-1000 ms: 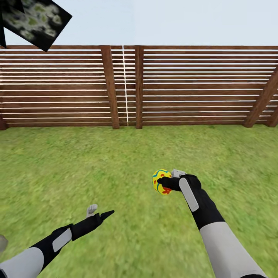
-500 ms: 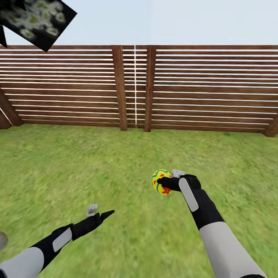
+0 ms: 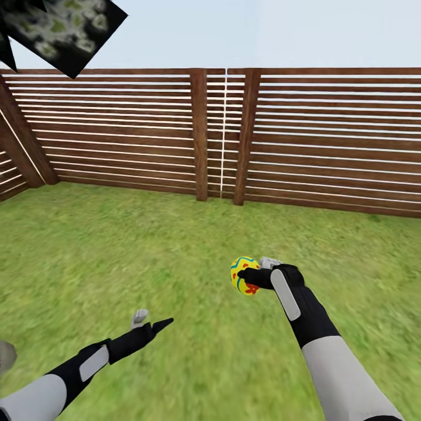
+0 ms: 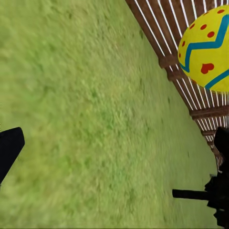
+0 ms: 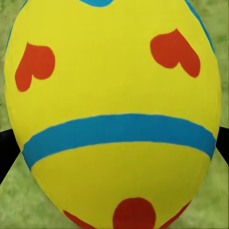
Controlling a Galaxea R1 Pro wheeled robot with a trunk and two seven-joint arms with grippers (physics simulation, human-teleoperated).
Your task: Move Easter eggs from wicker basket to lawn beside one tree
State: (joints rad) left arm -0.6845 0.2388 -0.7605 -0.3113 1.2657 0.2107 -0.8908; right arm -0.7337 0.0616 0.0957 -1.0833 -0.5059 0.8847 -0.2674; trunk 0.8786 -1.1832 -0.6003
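Grass spreads under both my arms, the lawn (image 3: 175, 257) green and patchy. Nearest me, at about 11 o'clock, my left pincer (image 3: 149, 321) hangs over the turf with its fingers spread and nothing between them. Further out, at about 1 o'clock, my right pincer (image 3: 248, 279) is clamped on one Easter egg (image 3: 242, 275), yellow with red marks and blue bands, held clear above the grass. Beyond it, at 12 o'clock, stands the brown slatted fence (image 3: 327, 140). Dark blocky leaves (image 3: 61, 26) mottled green-white hang at 11 o'clock.
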